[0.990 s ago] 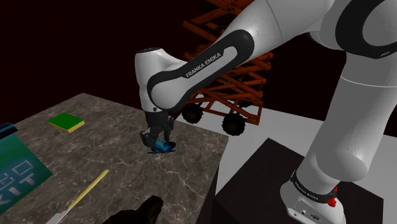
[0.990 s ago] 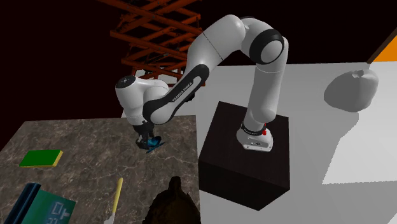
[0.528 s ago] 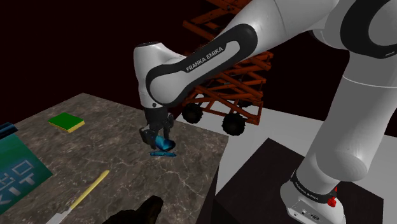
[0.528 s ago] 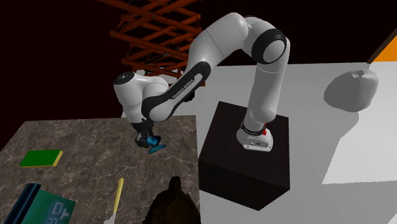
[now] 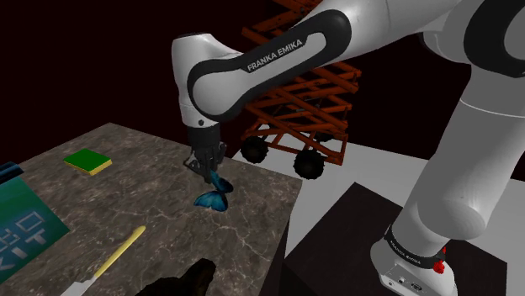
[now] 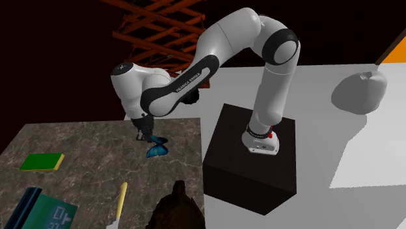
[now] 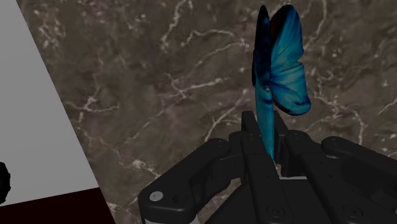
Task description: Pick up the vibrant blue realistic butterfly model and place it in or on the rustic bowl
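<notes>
- The black claw [image 5: 207, 164] points down over the dark marbled bench [image 5: 126, 202], clenched on the blue butterfly [image 5: 212, 198].
- In the wrist view, the fingers [image 7: 251, 133] pinch the butterfly's lower edge. Its folded wings stand up past the fingertips.
- In the shoulder view, the butterfly hangs just under the claw. Whether it touches the bench cannot be told.
- The dark brown bowl [image 5: 192, 279] sits at 6 o'clock from the butterfly, well apart, and is cut by the lower edge of the shoulder view.
- From the butterfly, a green block [image 5: 87, 161] lies at 10 o'clock, a teal box [image 5: 21, 223] at 9 o'clock and a yellow stick [image 5: 118, 252] at 8 o'clock.
- An orange scissor lift [image 5: 303, 109] stands beyond the bench, between 1 and 2 o'clock.
</notes>
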Controlling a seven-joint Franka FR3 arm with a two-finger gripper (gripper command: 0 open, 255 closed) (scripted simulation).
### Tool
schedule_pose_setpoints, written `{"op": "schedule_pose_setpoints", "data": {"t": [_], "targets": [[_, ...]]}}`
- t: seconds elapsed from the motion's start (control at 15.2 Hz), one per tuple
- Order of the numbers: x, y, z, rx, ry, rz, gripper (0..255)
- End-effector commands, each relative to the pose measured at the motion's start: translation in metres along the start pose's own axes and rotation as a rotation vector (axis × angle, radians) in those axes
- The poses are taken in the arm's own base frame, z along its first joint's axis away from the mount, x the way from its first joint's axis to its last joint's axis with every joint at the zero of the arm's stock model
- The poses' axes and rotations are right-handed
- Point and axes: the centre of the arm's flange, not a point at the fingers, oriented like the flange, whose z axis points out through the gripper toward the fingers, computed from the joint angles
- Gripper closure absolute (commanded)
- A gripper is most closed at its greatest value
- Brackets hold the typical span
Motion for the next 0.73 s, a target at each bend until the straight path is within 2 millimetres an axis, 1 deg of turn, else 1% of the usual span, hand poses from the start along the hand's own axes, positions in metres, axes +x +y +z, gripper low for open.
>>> {"op": "schedule_pose_setpoints", "data": {"t": [0.0, 0.66], "targets": [[0.000, -0.001, -0.012, 0.000, 0.000, 0.000, 255], [-0.002, -0.006, -0.064, 0.000, 0.000, 0.000, 255]]}}
